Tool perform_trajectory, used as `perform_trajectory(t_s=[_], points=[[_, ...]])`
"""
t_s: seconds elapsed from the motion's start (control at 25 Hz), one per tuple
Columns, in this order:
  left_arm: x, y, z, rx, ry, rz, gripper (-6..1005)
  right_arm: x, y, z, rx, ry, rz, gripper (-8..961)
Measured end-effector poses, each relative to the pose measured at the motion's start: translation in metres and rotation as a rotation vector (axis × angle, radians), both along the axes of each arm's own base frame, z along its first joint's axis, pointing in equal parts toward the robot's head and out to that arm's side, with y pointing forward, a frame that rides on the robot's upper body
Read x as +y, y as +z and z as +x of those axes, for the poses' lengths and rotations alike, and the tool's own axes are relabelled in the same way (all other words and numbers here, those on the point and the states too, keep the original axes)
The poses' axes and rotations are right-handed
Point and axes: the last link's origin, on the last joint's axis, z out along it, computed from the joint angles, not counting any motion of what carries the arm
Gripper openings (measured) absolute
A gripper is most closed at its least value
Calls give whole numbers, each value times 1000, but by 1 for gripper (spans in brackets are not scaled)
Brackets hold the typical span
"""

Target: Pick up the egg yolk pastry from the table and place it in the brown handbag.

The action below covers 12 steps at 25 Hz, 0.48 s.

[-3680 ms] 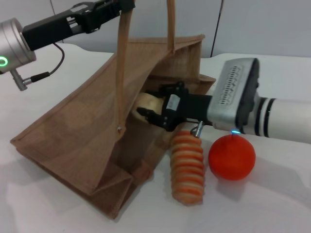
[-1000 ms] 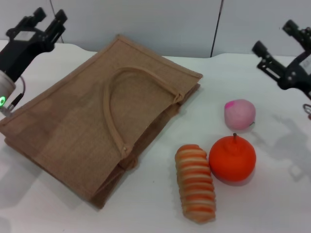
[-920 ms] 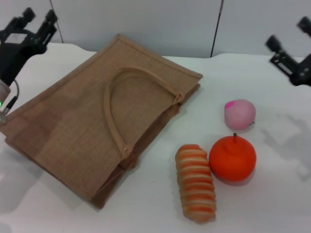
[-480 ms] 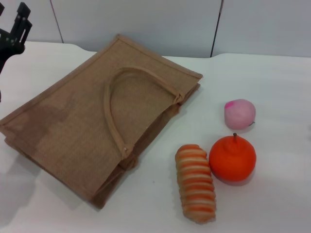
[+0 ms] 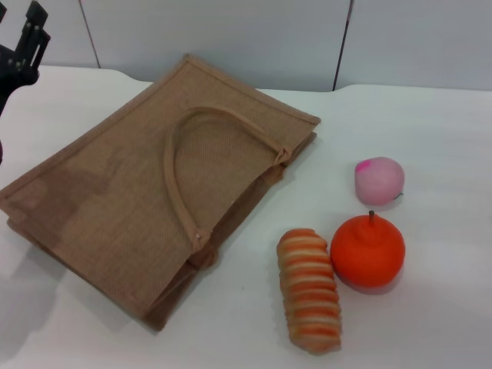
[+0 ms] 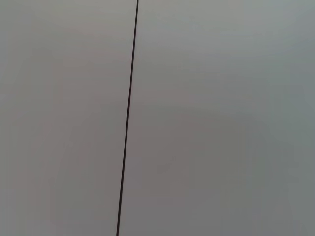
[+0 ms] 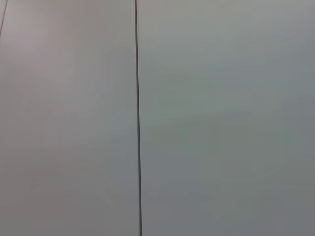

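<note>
I see no egg yolk pastry on the white counter (image 5: 430, 138) | tan woven jute handbag (image 5: 154, 192) lies flat, limp, just beside left pincer (image 5: 23, 42), state untellable | pastry likely soft, crushable.

One high view over the tabletop, two wrist views turned at the wall

Your head camera looks forward and down from fairly close on the white tabletop (image 5: 430, 123), with the brown handbag (image 5: 115, 200) lying flat on its left half, the left gripper (image 5: 19, 54) just inside the upper left corner, and the grey panelled wall (image 5: 231, 38) along the back; both wrist cameras face only a plain grey wall panel with one dark vertical seam (image 6: 127, 118) (image 7: 138, 118), so that wall is all they share with your head view
</note>
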Motion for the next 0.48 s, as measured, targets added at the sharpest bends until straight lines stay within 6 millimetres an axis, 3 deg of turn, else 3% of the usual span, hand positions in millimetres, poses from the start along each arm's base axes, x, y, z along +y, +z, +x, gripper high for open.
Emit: perform_trajectory(t_s=[0.48], points=[[0,-1,1,-12,-7,-10,619,-1,2,2,7,-11,12,851]])
